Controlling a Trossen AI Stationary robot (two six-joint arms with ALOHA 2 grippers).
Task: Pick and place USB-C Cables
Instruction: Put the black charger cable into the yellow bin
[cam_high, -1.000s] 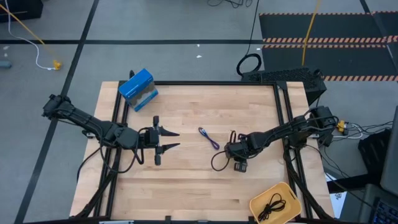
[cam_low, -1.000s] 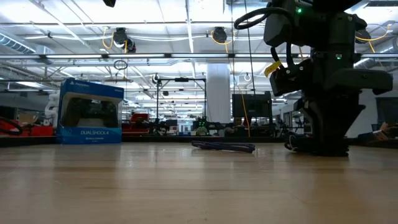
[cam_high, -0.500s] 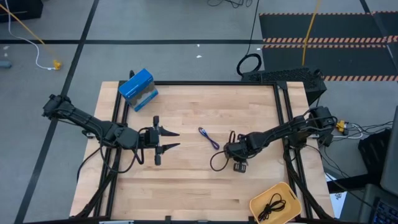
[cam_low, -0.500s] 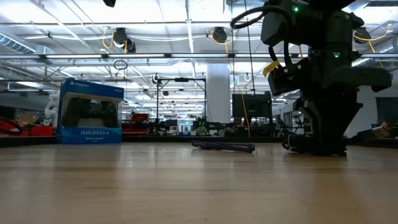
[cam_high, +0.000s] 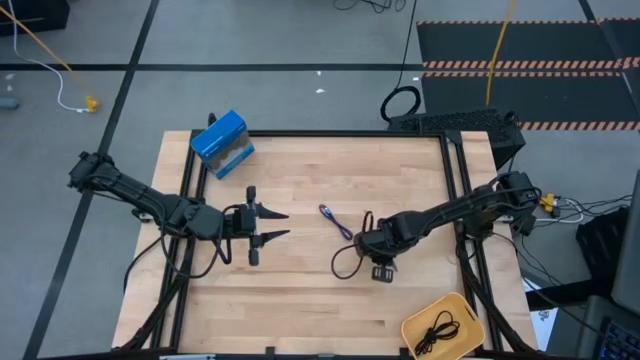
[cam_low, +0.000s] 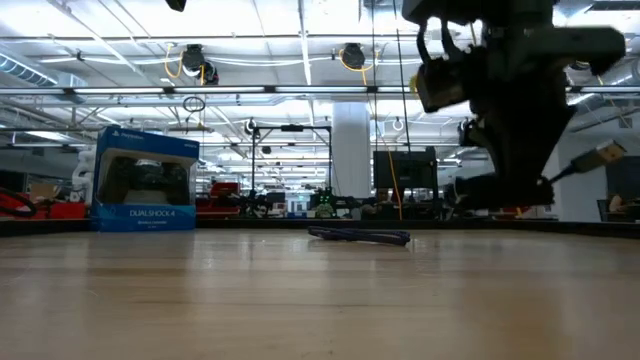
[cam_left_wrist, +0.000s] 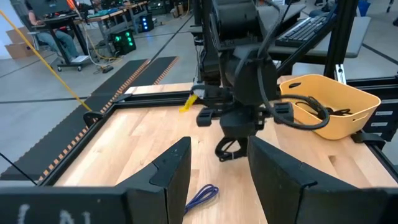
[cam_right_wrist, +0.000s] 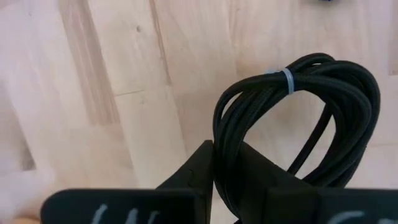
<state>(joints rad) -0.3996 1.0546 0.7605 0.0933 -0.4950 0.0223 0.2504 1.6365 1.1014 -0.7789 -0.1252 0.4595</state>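
A coiled black USB-C cable (cam_right_wrist: 298, 118) with a white tie is in my right gripper (cam_high: 372, 248), which is shut on it over the table's middle right. The blue-purple cable (cam_high: 335, 222) lies flat on the wood between the two grippers and also shows in the low view (cam_low: 360, 236). Another black cable (cam_high: 440, 328) lies inside the yellow bin (cam_high: 470, 340) at the near right corner. My left gripper (cam_high: 286, 225) is open above the table's left half, pointing toward the right, touching nothing. My right gripper pinches several strands of the black coil (cam_right_wrist: 227, 149) between its two fingers (cam_right_wrist: 199, 171), coming from above and pointing down. The coil hangs below the fingers as a loop (cam_left_wrist: 227, 152). One plug end (cam_low: 600, 155) sticks out sideways, and the cable looks clear of the table.
A blue box (cam_high: 222, 143) stands at the table's far left corner. The black frame rails (cam_high: 462, 180) run along the table's edges. Bare wood lies between the right gripper and the yellow bin (cam_left_wrist: 329, 106).
My right gripper has shut, risen from the table and drifted slightly toward the left and near edges. The black cable has gone up with it, from lying on the wood to hanging below the fingers.
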